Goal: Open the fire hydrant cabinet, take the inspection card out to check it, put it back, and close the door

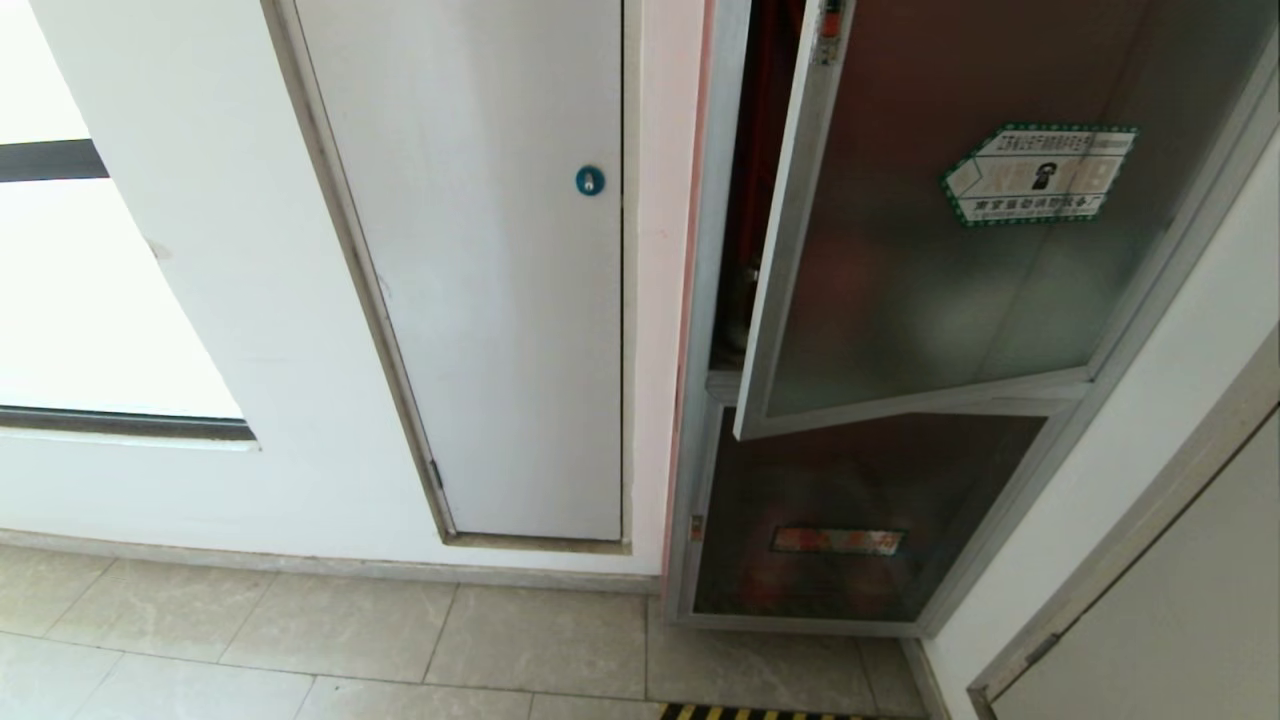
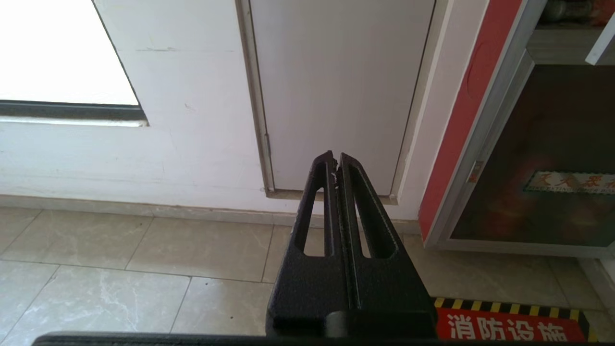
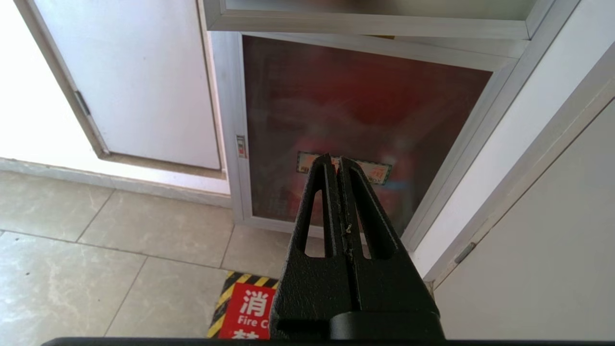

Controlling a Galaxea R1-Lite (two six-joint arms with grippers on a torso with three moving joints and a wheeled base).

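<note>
One cabinet (image 1: 700, 400); two white doors

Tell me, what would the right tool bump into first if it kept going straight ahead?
Probably the dark lower glass panel of the cabinet, near its small orange label. The shut right tool points at it with nothing between, though depth is hard to judge.

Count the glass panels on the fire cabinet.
2: the upper door, standing ajar with the hexagonal sticker, and the lower panel below it, shut, carrying an orange-red strip. More may lie above the view.
</note>
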